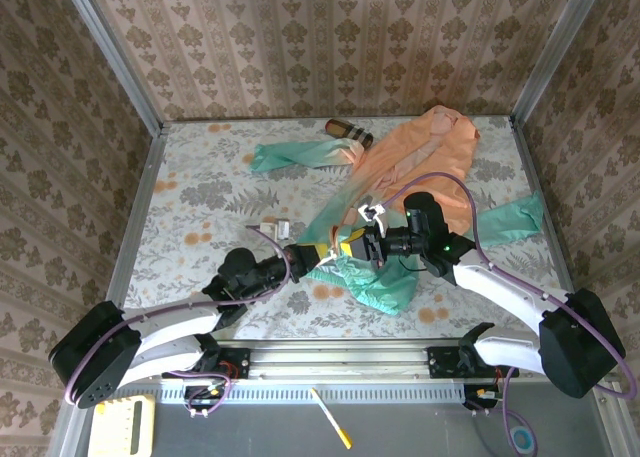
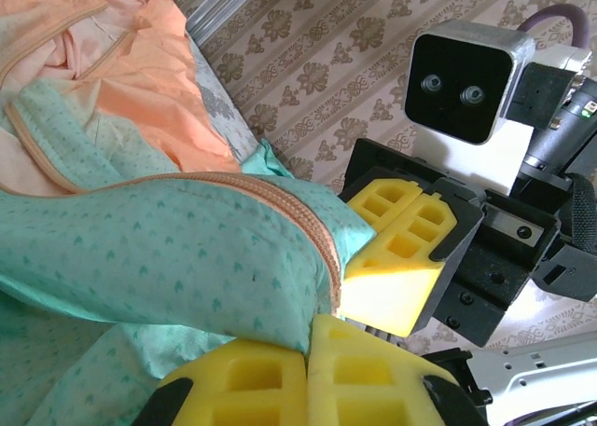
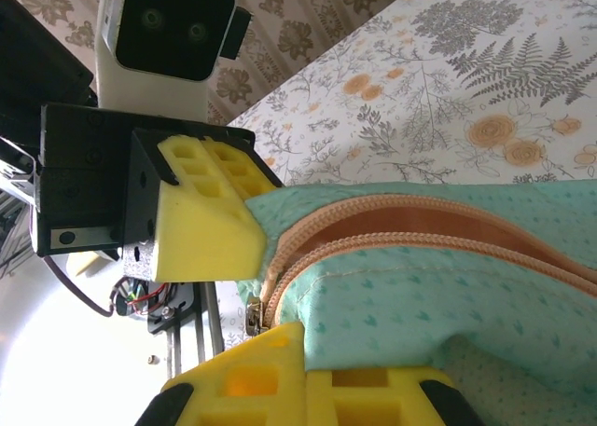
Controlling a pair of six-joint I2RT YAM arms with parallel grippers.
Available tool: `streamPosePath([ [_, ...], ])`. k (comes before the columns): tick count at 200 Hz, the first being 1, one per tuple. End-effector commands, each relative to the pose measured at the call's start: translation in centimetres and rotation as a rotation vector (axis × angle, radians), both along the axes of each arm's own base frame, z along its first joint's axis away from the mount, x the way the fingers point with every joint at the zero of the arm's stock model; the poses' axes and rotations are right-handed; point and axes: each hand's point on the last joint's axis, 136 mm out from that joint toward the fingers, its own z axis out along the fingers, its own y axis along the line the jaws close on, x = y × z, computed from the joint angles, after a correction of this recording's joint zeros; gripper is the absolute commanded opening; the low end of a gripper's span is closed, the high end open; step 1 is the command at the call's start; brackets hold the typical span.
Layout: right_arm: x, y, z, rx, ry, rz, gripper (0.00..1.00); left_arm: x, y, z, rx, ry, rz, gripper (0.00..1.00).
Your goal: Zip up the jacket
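Fingers (image 2: 252,389) of left gripper (image 2: 308,351) and right gripper (image 3: 300,351), closed on the jacket (image 2: 140,258) hem. Seems barely begun, with 2 zipper (image 3: 392,226) rows unjoined.

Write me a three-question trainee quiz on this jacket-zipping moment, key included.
1. Fill the gap: the left hand and the right hand both pinch the jacket at its ____ hem.
2. True or false: the right hand is open and clear of the jacket.
3. Where does the brown striped cylinder lie?
A) at the table's far edge, near a sleeve
B) between the arm bases
C) under the hem
Key: 1 mint-green; 2 false; 3 A.
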Motion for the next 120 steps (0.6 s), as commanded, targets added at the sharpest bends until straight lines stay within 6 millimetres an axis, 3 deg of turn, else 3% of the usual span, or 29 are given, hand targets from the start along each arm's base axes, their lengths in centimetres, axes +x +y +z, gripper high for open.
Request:
streamPosePath([
  [1,0.48,-0.16,1.12,0.016,-0.067,-0.018,0.00,-0.43,0.02,1.00,-0.044,-0.022,-0.010,0.00],
  [120,0.12,-0.15,0.87,0.014,-0.059,-0.002,0.00,0.20,0.99,0.33,-0.052,0.011,0.045,0.00],
])
